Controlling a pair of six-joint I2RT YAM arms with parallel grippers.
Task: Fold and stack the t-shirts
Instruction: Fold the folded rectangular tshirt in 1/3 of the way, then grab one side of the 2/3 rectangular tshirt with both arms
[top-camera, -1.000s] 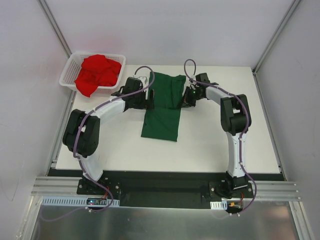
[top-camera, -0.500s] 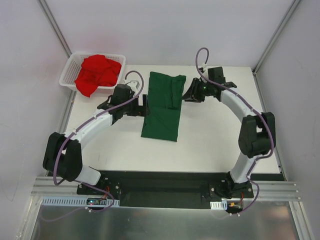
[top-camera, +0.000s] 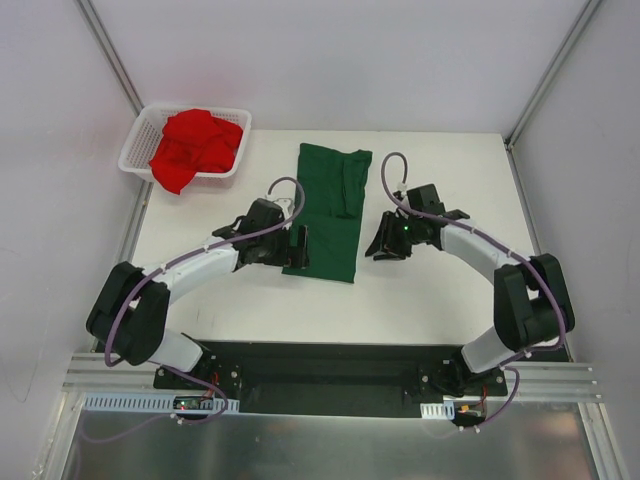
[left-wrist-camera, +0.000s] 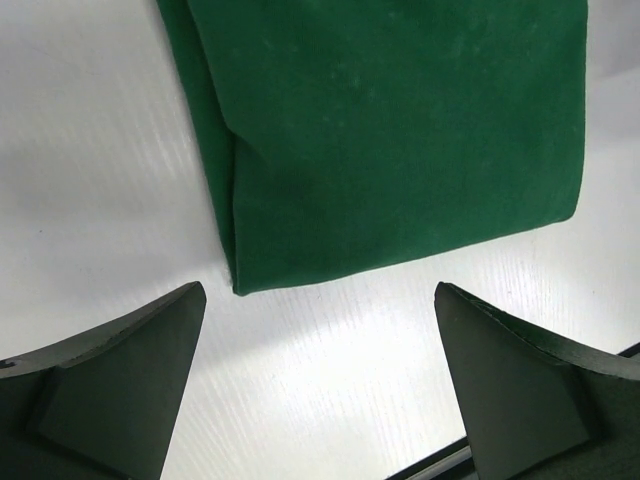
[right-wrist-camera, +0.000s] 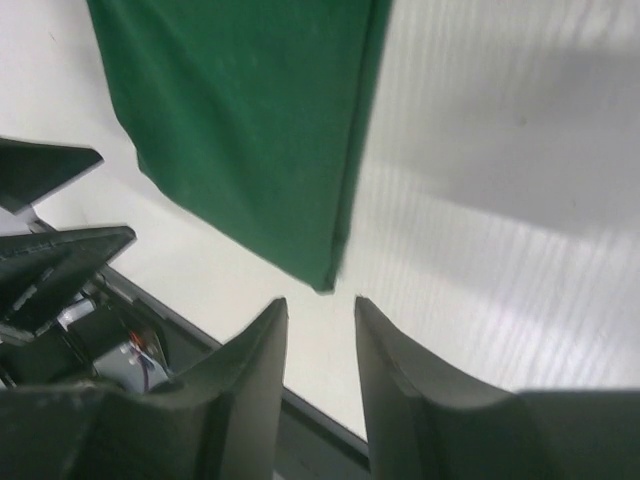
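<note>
The dark green t-shirt (top-camera: 330, 205) lies flat on the table as a long narrow strip, sides folded in. My left gripper (top-camera: 301, 245) hovers at its near left corner, wide open and empty; in the left wrist view the hem (left-wrist-camera: 400, 140) lies just beyond the gripper (left-wrist-camera: 320, 292). At the near right corner my right gripper (top-camera: 379, 244) stands partly open, and the shirt's corner (right-wrist-camera: 250, 130) sits just ahead of the gripper (right-wrist-camera: 320, 302), not between the jaws. The red t-shirt (top-camera: 195, 143) is a crumpled heap in the basket.
A white mesh basket (top-camera: 137, 148) stands at the table's far left corner. The table's (top-camera: 430, 290) near edge and black base rail run close behind both grippers. The left gripper's fingers (right-wrist-camera: 55, 255) show at the left of the right wrist view.
Both arms have pulled back from the shirt's far half to its near corners. The right gripper has gone from shut to partly open. The shirt lies still.
</note>
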